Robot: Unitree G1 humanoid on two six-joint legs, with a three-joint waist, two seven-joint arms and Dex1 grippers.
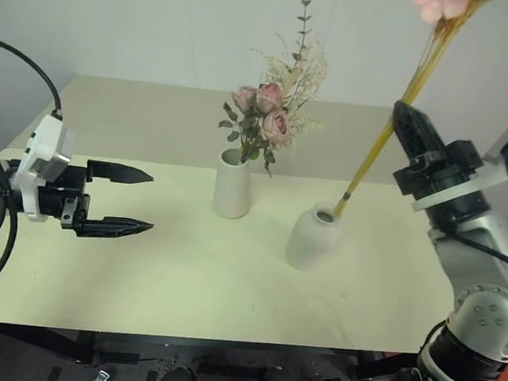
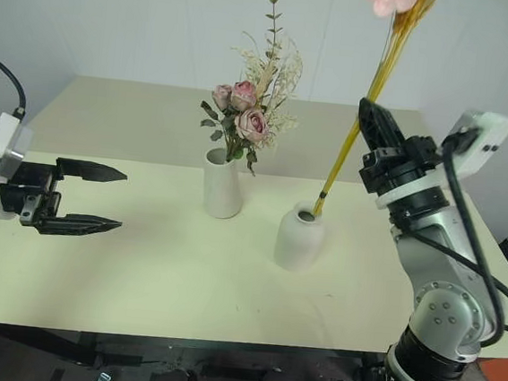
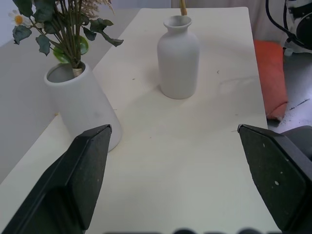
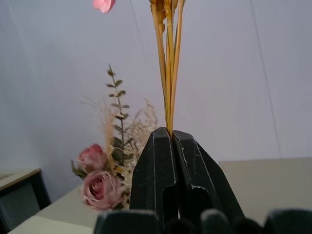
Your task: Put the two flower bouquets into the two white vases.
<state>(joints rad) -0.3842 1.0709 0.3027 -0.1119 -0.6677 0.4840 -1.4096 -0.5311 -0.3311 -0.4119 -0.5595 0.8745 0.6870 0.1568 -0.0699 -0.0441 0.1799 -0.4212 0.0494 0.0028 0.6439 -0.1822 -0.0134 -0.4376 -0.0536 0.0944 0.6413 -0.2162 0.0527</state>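
— Well, starting with the biggest: pale cream table (image 1: 137, 278), carrying both vases near the middle.

— And the vases?

— Tall tapered vase (image 1: 233, 185) upright, toward the back. Rounder short vase (image 1: 314, 237) just to its right and a little nearer the front edge, apart from it, also upright.

— Flowers?

— Bushy bouquet (image 1: 269, 111) of pink roses, cream sprigs and green leaves standing in the tall vase, stems down in its mouth. Slim bouquet (image 1: 396, 114) of yellow-orange stalks leaning up and to the right from the short vase, lower stalk ends at or just inside its small mouth, pink blossom at the very top edge of the head views.

— Right gripper (image 2: 367, 111)?

— Raised above the table to the right of the short vase, pointing up and leftward. Black fingers (image 4: 156, 165) pressed together around the slim bouquet's stalks, partway up their length.

— Left gripper (image 1: 127, 201)?

— Hovering over the left part of the table, pointing toward the vases, well apart from them. Fingers (image 3: 83, 180) spread wide, nothing between them.
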